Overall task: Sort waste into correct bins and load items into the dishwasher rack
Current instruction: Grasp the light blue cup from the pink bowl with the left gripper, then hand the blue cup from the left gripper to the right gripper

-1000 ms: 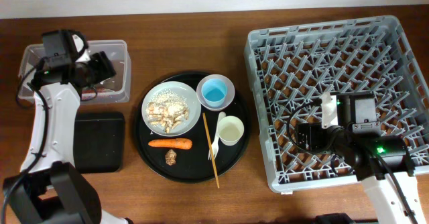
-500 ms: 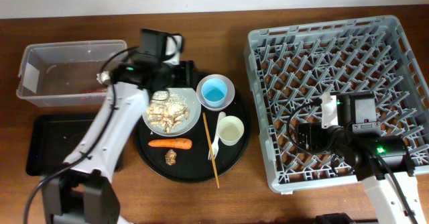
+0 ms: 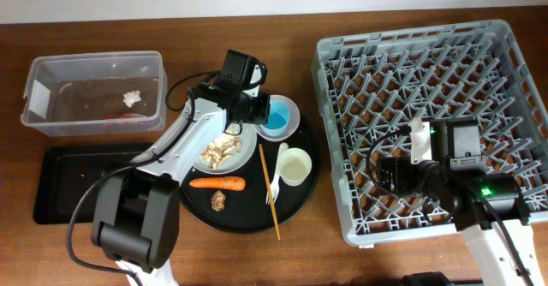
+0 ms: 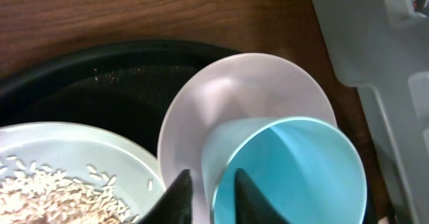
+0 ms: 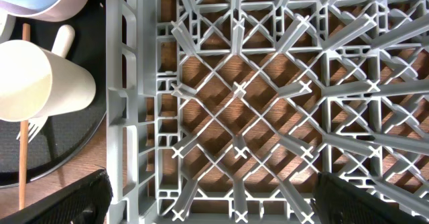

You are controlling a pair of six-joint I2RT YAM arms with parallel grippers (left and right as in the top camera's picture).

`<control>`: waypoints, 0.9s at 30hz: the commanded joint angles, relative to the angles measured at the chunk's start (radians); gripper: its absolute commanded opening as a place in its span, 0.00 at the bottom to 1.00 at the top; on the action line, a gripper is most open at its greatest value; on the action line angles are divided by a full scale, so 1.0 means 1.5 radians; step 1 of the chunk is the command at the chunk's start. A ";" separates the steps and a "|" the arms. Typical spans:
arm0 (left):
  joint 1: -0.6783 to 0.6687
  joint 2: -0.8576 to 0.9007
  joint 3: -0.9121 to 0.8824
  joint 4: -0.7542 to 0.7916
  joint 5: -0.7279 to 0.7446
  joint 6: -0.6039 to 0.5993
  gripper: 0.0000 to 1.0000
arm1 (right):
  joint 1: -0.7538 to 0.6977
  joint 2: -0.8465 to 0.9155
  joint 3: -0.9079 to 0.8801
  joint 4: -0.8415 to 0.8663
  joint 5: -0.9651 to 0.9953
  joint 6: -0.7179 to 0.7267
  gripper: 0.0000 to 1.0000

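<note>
Between the near-closed jaws of my left gripper (image 4: 209, 196) is the rim wall of the light blue cup (image 4: 295, 177), pinched. The cup sits in the white bowl (image 4: 228, 96) just beyond the jaws. I judge cup loading is in hand. Next comes a clean lift, then across to the dishwasher rack (image 3: 428, 106), far to the jaws' right. My right gripper (image 5: 213, 200) hangs spread wide over it.

Left arm (image 3: 175, 140): white shell links, black joints, chunky black base at lower left of overhead frame. Black boxy camera block up at wrist, thin black cable looping off beside it. Right arm (image 3: 467, 162), lower right: same deal, black motor blocks, white link below, small white bracket, tiny green light glowing, black cable curled at left side. Left gripper (image 4: 211, 192): dark pointed tips, bottom edge. Right gripper (image 5: 218, 207): dark textured pads, bottom corners.
</note>
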 commanded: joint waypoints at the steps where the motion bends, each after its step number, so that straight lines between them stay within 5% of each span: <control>1: 0.000 0.005 0.012 0.019 -0.007 0.005 0.01 | 0.003 -0.001 0.016 0.002 -0.001 0.004 0.99; 10: 0.065 -0.055 0.074 -0.071 0.018 0.005 0.00 | 0.003 -0.003 0.016 0.002 -0.001 0.004 0.99; 13: 0.109 -0.098 0.083 -0.095 0.146 0.005 0.00 | -0.013 -0.006 0.028 0.008 0.025 0.051 0.99; 15: 0.151 -0.116 0.083 -0.096 0.355 0.005 0.00 | -0.062 -0.006 0.046 0.038 -0.004 0.075 0.99; 20: 0.208 -0.112 0.083 -0.093 0.746 0.053 0.00 | -0.177 0.012 0.050 0.156 -0.485 -0.115 0.98; 27: 0.176 -0.111 0.083 -0.094 0.839 0.060 0.00 | -0.197 0.119 0.050 0.249 -0.841 -0.158 0.99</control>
